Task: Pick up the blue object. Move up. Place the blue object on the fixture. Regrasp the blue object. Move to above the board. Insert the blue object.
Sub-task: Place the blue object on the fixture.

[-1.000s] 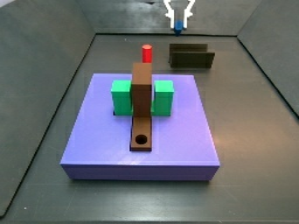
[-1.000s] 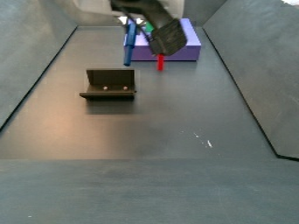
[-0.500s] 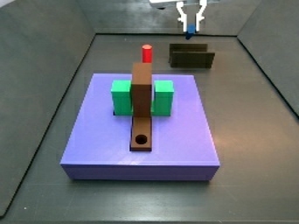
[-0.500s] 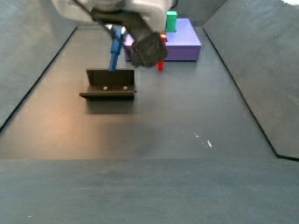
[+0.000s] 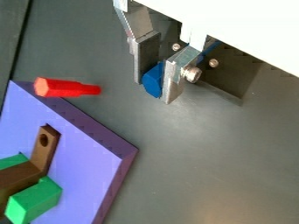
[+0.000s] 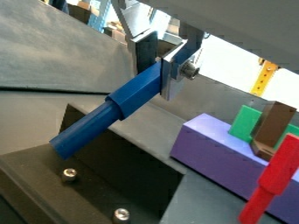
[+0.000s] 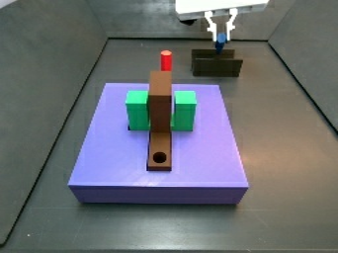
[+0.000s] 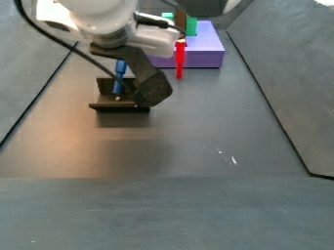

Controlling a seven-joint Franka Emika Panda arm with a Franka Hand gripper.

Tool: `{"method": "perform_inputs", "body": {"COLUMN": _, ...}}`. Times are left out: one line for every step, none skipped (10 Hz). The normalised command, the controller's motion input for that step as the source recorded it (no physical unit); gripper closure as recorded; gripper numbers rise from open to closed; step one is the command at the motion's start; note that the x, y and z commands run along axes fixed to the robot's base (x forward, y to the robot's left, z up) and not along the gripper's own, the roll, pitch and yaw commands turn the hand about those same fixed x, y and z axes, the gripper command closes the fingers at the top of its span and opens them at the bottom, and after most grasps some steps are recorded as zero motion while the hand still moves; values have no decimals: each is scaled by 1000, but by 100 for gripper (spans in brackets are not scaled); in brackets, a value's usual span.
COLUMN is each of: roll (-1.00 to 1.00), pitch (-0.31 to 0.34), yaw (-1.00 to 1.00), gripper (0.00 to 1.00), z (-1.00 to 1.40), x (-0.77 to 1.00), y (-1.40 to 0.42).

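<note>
Blue object (image 6: pixel 117 114) sits pinched between the silver fingers (image 6: pixel 177 66) of the hand (image 7: pixel 219 28), hanging below it, lower end right over the fixture (image 7: pixel 218 65). Board (image 7: pixel 119 173) lies well apart from the fixture.

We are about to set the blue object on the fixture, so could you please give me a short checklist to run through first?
1. Gripper shut on the blue object: ok, the silver fingers clamp its upper end in both wrist views.
2. Blue object hanging free below the fingers: ok.
3. Gripper above the fixture: ok, in both side views.
4. Blue object's lower tip lined up with the fixture's recess: cannot tell.
5. Tip touching the fixture yet: cannot tell.
6. Board and red peg apart from the gripper: ok.
</note>
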Motion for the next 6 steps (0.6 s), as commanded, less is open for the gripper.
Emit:
{"method": "perform_inputs", "body": {"roll": 271, "pitch": 0, "yaw": -11, "gripper": 100, "z": -211, "x": 160, "y": 0}}
{"method": "perform_inputs", "body": {"roll": 180, "pitch": 0, "yaw": -51, "gripper": 100, "z": -246, "x": 166, "y": 0}}
{"method": "perform_inputs", "body": {"roll": 131, "pitch": 0, "yaw": -37, "gripper": 100, "z": -200, "x": 131, "y": 0}}
{"method": "perform_inputs", "body": {"roll": 0, "pitch": 0, "yaw": -6, "gripper": 100, "z": -180, "x": 100, "y": 0}}
{"method": "perform_inputs", "body": {"roll": -51, "pitch": 0, "yaw": 0, "gripper": 100, "z": -151, "x": 26, "y": 26}}
{"method": "perform_inputs", "body": {"roll": -114, "pitch": 0, "yaw": 0, "gripper": 100, "z": -191, "x": 0, "y": 109}}
